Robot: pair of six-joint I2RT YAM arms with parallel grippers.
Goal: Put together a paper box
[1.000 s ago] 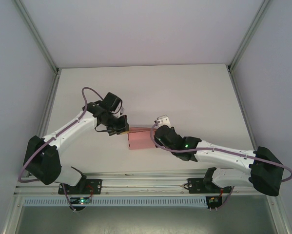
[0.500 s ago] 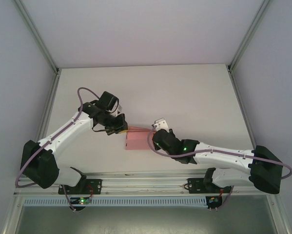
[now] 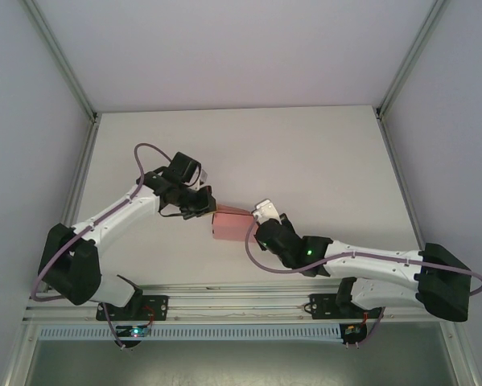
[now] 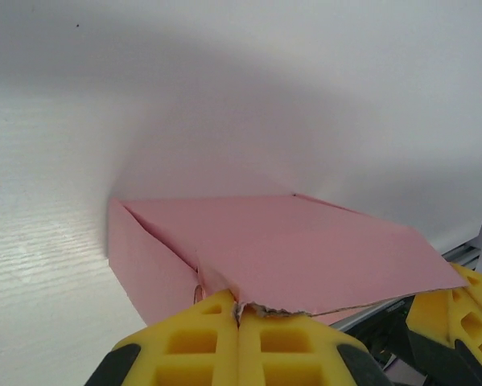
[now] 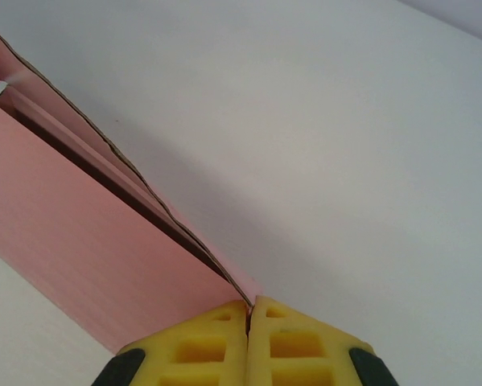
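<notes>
On the table (image 3: 321,153), near-centre, the paper box (image 3: 231,226) lies lengthwise left to right between both arms, with the left gripper (image 3: 208,207) pinched tight on its left flap and the right gripper (image 3: 259,223) clamped on its right edge.

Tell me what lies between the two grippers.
The paper box, pinched at opposite edges by the left gripper and the right gripper; the top external view shows it.

Lab test cell, white table (image 3: 321,153), aluminium frame rails (image 3: 59,60), plain walls (image 3: 224,48)
</notes>
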